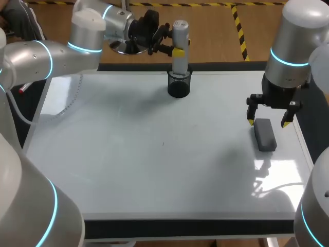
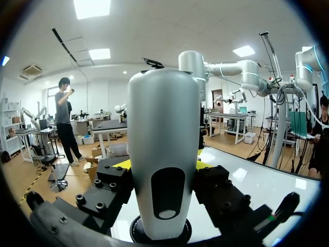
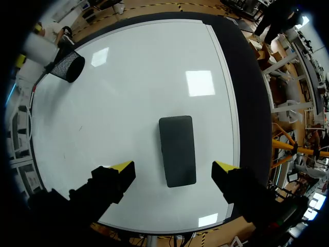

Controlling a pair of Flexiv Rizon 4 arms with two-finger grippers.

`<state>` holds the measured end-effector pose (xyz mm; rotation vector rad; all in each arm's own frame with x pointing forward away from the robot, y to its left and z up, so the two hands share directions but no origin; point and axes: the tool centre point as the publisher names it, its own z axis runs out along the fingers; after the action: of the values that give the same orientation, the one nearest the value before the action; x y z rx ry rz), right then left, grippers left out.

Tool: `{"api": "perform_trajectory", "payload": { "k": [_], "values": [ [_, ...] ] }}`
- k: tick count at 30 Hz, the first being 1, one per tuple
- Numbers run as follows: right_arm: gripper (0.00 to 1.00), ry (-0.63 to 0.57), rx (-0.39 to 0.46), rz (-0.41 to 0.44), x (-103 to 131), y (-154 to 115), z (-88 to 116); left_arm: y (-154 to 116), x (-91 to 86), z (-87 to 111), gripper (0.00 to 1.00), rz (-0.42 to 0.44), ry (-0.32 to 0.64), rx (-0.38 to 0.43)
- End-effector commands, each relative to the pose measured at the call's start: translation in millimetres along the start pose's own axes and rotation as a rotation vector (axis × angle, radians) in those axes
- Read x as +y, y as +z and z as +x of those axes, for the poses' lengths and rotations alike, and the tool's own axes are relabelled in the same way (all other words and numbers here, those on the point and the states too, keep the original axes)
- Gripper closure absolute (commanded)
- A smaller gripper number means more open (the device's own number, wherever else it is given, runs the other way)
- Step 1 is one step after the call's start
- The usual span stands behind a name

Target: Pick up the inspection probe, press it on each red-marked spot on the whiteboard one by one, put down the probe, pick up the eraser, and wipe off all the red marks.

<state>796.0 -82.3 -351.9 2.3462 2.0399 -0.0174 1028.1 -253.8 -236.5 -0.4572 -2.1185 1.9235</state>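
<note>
The inspection probe, a silver-grey cylinder, stands upright in a black mesh cup at the back middle of the whiteboard. My left gripper is shut on the probe, one finger against each side, above the cup. The dark grey eraser lies flat near the board's right edge. My right gripper hangs open just above its far end. In the right wrist view the eraser lies between and ahead of the yellow tips of the right gripper. I see no red marks on the board.
A faint grey arc and a tiny dark speck show on the whiteboard. A black border frames the board; its right edge runs close beside the eraser. The cup stands far from the right gripper.
</note>
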Motion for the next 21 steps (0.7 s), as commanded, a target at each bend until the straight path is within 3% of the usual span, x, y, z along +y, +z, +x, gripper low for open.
{"api": "perform_trajectory", "payload": {
  "k": [1,21],
  "values": [
    [0.0,-0.001,0.001,-0.001,-0.5,-1.3,-0.9,-0.3,5.8,-5.5,1.0,0.009,-0.004,0.007],
    [0.0,-0.001,0.001,-0.001,-0.5,-1.3,-0.9,5.5,23.7,-5.4,1.0,0.005,-0.021,0.019]
  ]
}}
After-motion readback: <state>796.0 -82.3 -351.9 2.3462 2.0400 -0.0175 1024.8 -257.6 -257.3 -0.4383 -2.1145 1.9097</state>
